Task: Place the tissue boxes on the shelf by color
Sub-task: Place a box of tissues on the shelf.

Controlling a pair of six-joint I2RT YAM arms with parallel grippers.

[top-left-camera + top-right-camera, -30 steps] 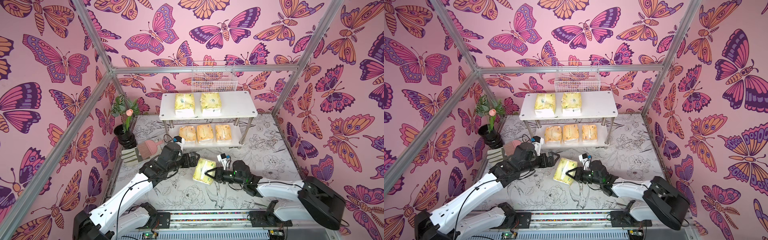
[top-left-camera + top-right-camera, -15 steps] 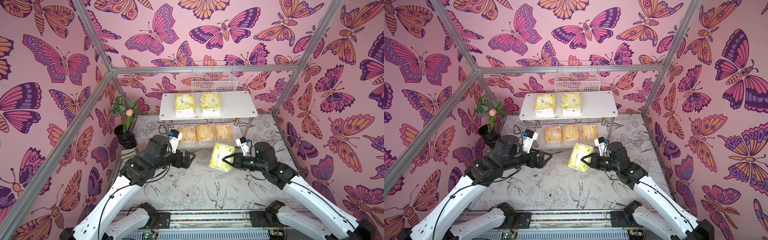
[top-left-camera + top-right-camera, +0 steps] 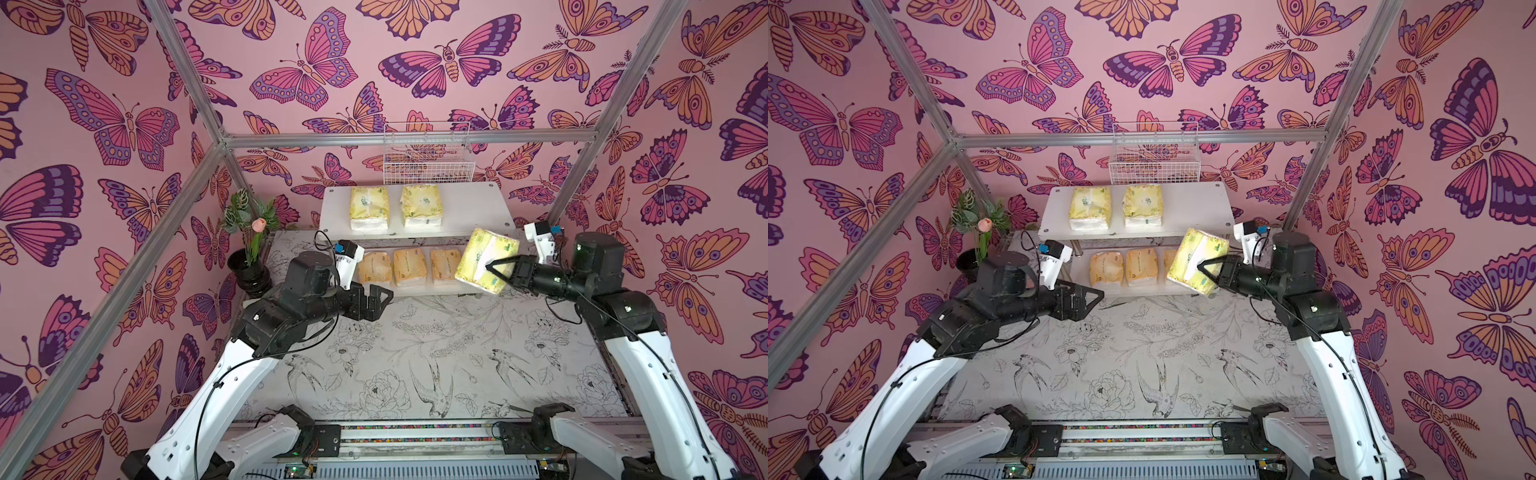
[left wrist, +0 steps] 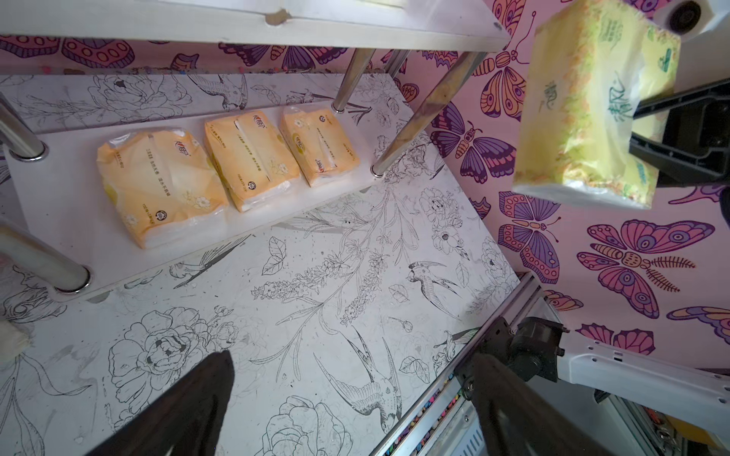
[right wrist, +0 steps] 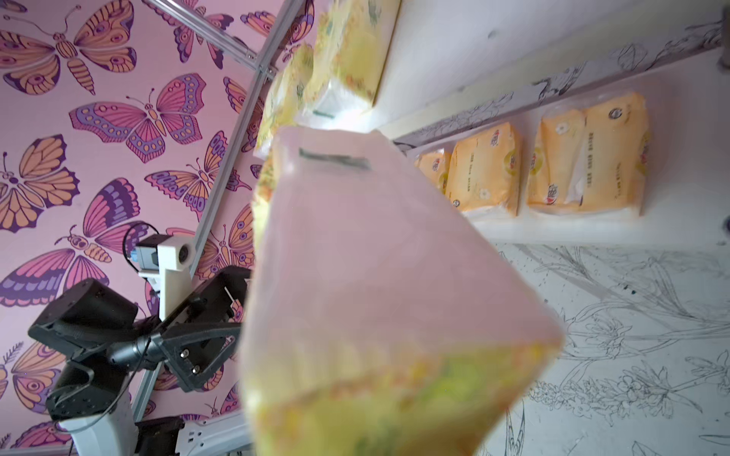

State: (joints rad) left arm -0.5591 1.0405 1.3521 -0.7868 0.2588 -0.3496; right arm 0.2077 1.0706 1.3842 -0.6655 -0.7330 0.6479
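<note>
- Off shelf's point(image 3: 469, 208) front-right corner, approx 1 o'clock over table: right gripper point(image 3: 488, 266) pinches yellow-green pack point(image 3: 478, 249) mid-air, tilted, jaws narrow on its soft face.
- Risk: grip is mostly wrap w/ little bulk, so pack may slip or swing in transit.
- Risk: too little lift and it clips top board edge or a post.
- Risk: overshoot shoves two yellow-green packs point(image 3: 370, 206) up top; free spot is at their 3 o'clock.
- Right arm comes in from 4 o'clock, wrist approx level, pointing to 9.
- Left gripper point(image 3: 381, 303) is wide open and empty, at 8 o'clock off the orange packs point(image 3: 409, 267) on lower tier.
</note>
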